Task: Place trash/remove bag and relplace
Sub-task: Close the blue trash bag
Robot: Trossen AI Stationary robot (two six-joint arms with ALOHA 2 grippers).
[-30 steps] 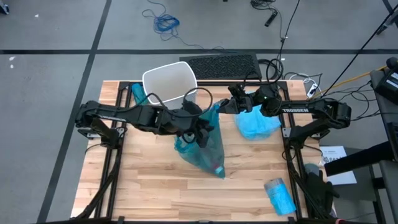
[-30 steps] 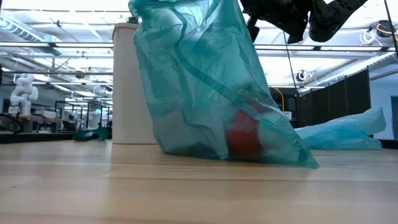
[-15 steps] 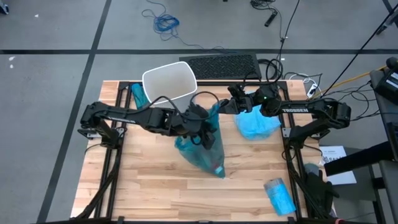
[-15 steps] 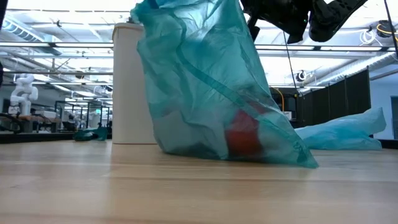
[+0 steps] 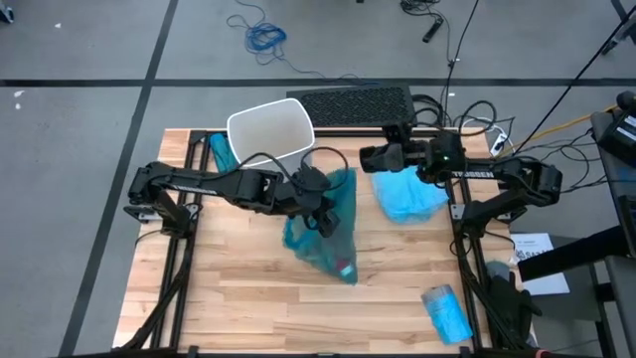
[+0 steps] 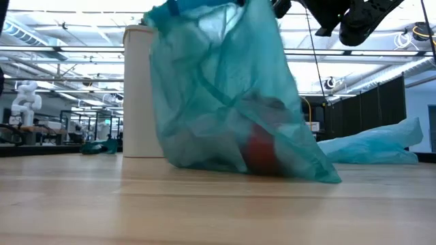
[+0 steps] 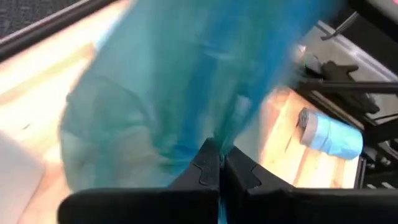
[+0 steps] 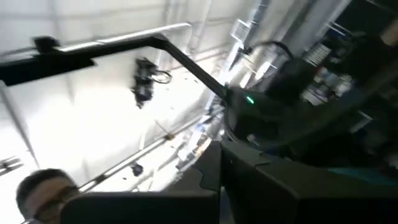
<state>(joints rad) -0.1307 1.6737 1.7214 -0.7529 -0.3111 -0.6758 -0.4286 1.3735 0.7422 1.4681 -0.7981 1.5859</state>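
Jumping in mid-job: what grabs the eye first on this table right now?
The teal trash bag at the table's middle, bulging with something red at its bottom, and the left gripper shut on its upper part. Behind it stands the white bin, with no liner visible. The right gripper hangs shut above a crumpled blue bag; a blue roll lies near the front right corner.

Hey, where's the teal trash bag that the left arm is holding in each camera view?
High view: teal trash bag at table centre, pinched by the left gripper.
Low view: fills the middle, something red inside.
Left wrist view: spreads beyond the shut fingers.
Right wrist view: only a dark bit at the lower right edge.
Shared landmark: the white bin, behind the bag in the low view.
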